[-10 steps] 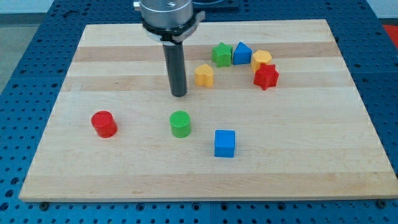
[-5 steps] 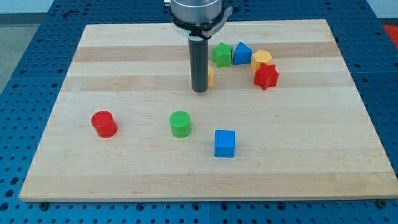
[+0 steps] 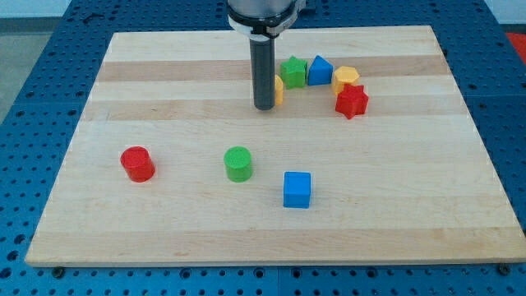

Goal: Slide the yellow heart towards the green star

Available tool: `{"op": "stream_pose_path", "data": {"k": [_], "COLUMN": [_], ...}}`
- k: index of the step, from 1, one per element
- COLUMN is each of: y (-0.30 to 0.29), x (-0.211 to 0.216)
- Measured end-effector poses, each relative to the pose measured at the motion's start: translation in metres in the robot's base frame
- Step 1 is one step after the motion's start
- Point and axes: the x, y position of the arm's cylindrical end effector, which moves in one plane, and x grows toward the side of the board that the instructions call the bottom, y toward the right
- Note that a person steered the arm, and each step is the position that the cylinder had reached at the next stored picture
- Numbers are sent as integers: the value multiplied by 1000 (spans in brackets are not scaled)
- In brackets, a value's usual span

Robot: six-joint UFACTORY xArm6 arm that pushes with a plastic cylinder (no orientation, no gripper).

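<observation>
The yellow heart (image 3: 279, 90) lies near the view's top centre, mostly hidden behind my rod; only its right edge shows. My tip (image 3: 264, 107) rests on the board against the heart's lower left side. The green star (image 3: 292, 71) sits just up and to the right of the heart, very close to it or touching.
A blue block (image 3: 320, 71) with a pointed top, a yellow block (image 3: 346, 78) and a red star (image 3: 351, 100) cluster right of the green star. A green cylinder (image 3: 238, 164), a red cylinder (image 3: 137, 164) and a blue cube (image 3: 297, 189) lie lower on the wooden board (image 3: 411, 181).
My tip moved right from the heart's left, reached it, then went up the view. The yellow heart shifted up and right, closer to the green star.
</observation>
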Motion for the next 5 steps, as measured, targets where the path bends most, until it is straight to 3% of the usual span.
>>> {"op": "stream_pose_path", "data": {"k": [3, 5], "y": [-17, -133], "x": [0, 0]}}
